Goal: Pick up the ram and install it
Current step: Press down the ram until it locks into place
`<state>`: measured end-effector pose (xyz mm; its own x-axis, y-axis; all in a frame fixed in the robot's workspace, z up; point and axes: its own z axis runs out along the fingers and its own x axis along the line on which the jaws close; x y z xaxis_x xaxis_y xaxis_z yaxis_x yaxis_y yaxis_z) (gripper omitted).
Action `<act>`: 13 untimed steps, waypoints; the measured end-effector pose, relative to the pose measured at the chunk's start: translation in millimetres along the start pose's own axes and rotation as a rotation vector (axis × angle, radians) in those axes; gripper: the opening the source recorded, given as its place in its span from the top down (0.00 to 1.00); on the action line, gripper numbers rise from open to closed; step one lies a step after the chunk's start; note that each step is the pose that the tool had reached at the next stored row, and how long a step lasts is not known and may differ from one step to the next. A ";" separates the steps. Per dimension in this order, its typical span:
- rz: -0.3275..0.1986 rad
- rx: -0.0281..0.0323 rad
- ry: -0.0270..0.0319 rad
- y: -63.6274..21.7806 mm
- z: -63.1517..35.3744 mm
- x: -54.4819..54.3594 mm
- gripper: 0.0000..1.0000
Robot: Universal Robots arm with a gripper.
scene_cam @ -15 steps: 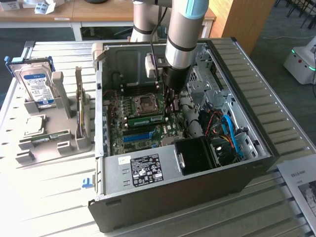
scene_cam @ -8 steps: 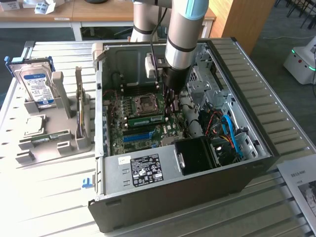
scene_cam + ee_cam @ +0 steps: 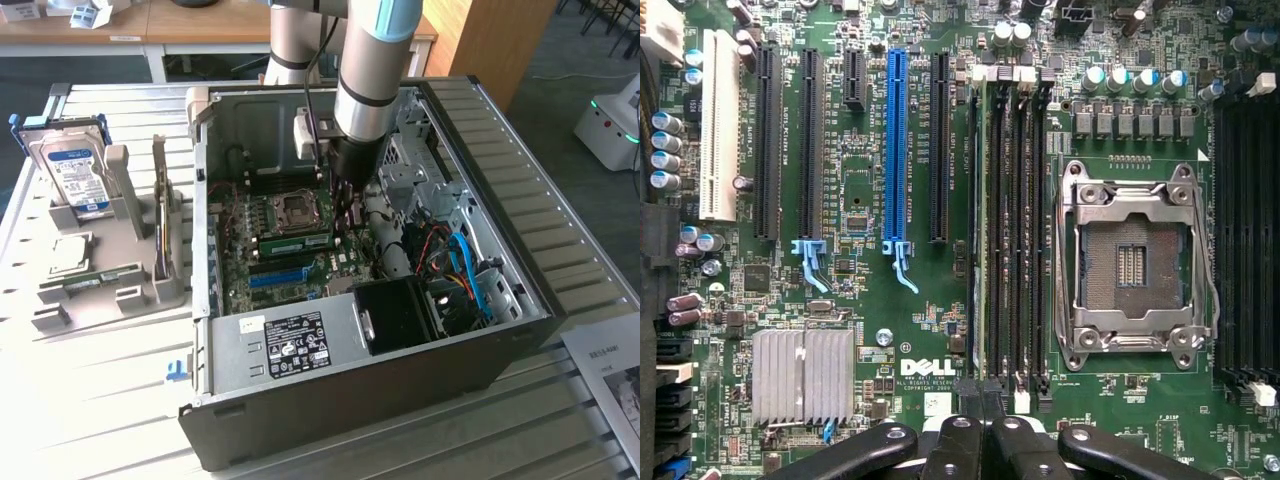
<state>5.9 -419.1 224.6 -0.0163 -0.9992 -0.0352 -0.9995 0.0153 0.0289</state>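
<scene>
One ram (image 3: pixel 992 230) stick sits on edge in the slot bank just beside the CPU socket (image 3: pixel 1132 262), on the side toward the blue slot (image 3: pixel 896 150). Our hand (image 3: pixel 985 420) is pressed together at the stick's near end, holding nothing we can make out. We judge the ram light, stiff and fragile, best gripped by its long edges, clear of the chips.

my gripper (image 3: pixel 345 190) | inside open computer case (image 3: pixel 500 300) | jaws shut over motherboard (image 3: pixel 270 260) | ram (image 3: pixel 297 243) just beside my fingertips
</scene>
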 end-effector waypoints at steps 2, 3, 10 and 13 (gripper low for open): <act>0.000 0.0000 0.0001 0.0 0.1 0.0 0.90; 0.000 -0.0001 0.0000 0.0 0.1 0.0 0.90; 0.000 -0.0001 0.0001 0.0 0.6 0.0 0.90; 0.000 0.0000 0.0000 0.0 0.8 0.0 0.90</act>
<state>5.9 -419.1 223.8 -0.0162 -0.9993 -0.0352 -0.9995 0.0152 0.0289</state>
